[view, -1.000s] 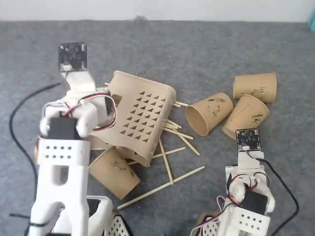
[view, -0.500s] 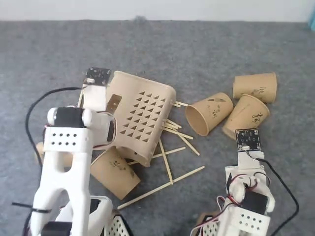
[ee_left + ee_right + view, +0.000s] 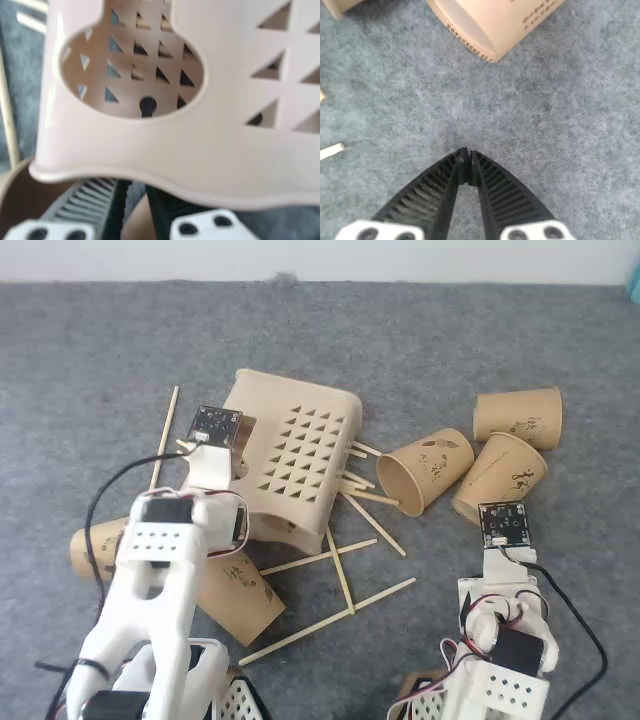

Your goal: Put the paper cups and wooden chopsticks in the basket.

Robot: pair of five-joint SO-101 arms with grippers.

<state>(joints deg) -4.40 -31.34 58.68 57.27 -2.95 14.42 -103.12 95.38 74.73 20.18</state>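
Right gripper [image 3: 467, 160]: clenched, empty, over grey carpet [image 3: 560, 100].
Left gripper [image 3: 134, 200]: tip hidden by the rim of the beige perforated plastic basket [image 3: 300, 455]; grip cannot be told.
Brown paper cups [image 3: 240, 590]: two partly hidden under the left arm [image 3: 150, 600], three farther right.
Wooden chopsticks [image 3: 340, 565]: strewn beside the tipped basket.
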